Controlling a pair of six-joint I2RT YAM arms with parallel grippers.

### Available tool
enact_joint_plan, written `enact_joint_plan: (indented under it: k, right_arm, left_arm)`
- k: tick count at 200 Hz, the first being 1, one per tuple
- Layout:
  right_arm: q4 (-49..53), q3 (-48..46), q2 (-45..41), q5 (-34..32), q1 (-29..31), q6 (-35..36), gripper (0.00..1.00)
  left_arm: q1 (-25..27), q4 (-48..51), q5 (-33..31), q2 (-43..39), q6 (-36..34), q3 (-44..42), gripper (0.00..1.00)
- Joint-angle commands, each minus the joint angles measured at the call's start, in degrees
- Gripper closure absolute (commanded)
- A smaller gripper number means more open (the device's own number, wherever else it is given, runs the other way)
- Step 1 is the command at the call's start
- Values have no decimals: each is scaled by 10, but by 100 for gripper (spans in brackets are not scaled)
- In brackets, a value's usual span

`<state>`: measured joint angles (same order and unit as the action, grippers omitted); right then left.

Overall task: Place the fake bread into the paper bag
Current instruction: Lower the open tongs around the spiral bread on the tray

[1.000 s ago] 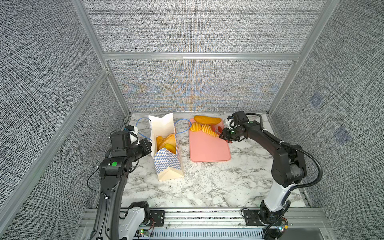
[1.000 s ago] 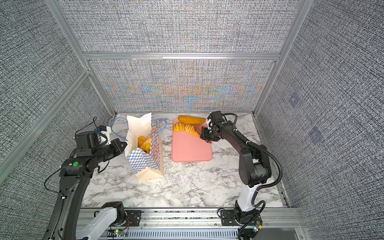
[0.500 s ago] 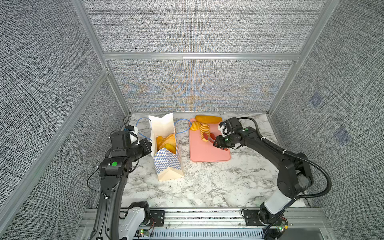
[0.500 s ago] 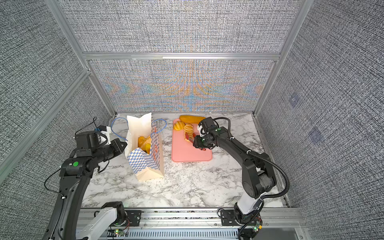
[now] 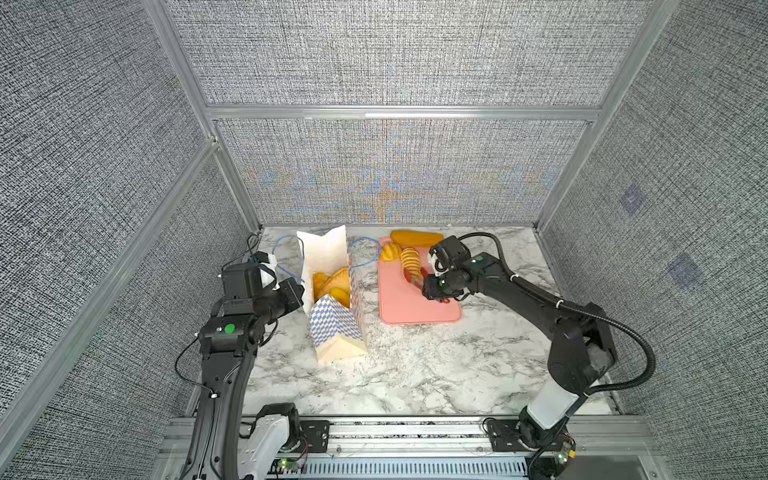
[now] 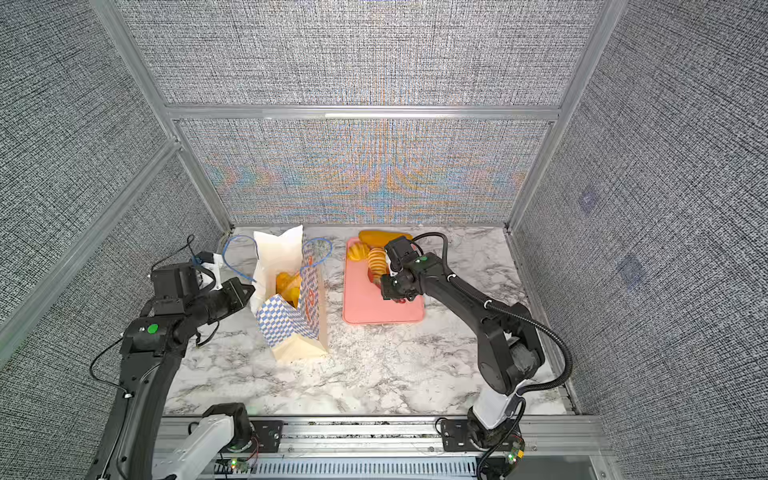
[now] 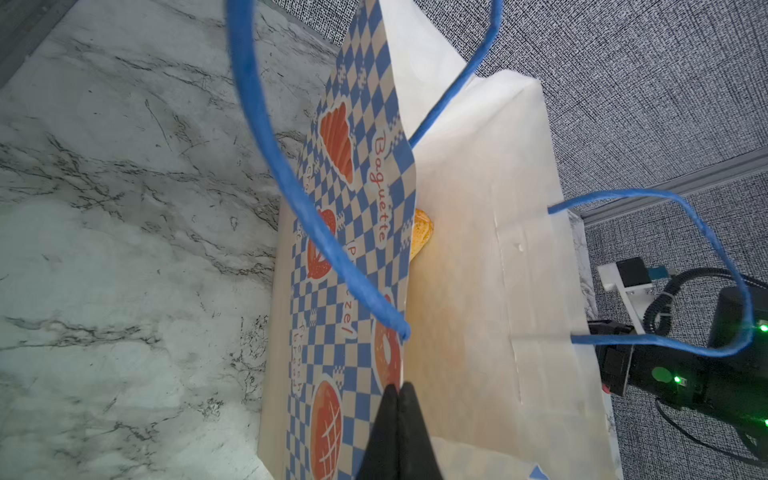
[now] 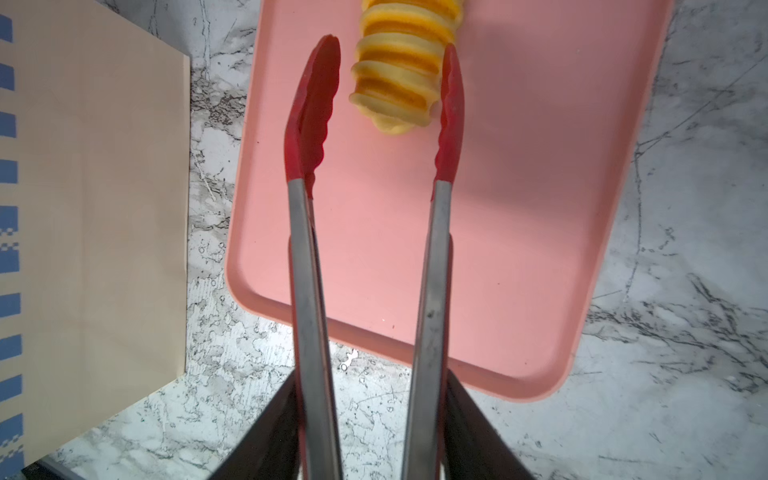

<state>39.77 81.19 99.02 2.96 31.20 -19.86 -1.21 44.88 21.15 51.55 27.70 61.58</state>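
On the paper bag [image 7: 478, 249], lettering reads "Baguette".

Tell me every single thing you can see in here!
paper bag: one, cream with blue checks, standing left of the tray
cord handles: two, blue, on the bag's rim
fake bread: several, orange-gold, inside the bag
long loaf, bun, ridged roll: one each, golden, at the tray's far end
tray: one, pink, on the table
tongs: one pair, steel with red tips, around the ridged roll
table: one, marble
left gripper: black, shut on the bag's rim
right gripper: black, holding the tongs
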Motion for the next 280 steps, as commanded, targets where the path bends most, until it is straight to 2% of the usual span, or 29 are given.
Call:
enact_joint_plan:
  k: [1,60,166,280]
  right_arm:
    - [0,15,9,-25,5,-17,48]
    - [12,50,45,-46,19,-19,43]
    - [26,83,95,-80,22,-18,42]
    - [15,54,62,-80,23,-14,60]
  left_arm:
    - [0,-3,-2,-1,-2,-1,97]
    - [0,-5,-3,-2,-3,-7,97]
    - [0,-4,-4,-3,-5,-8,97]
    - [0,-1,-5,-3,-3,-1,97]
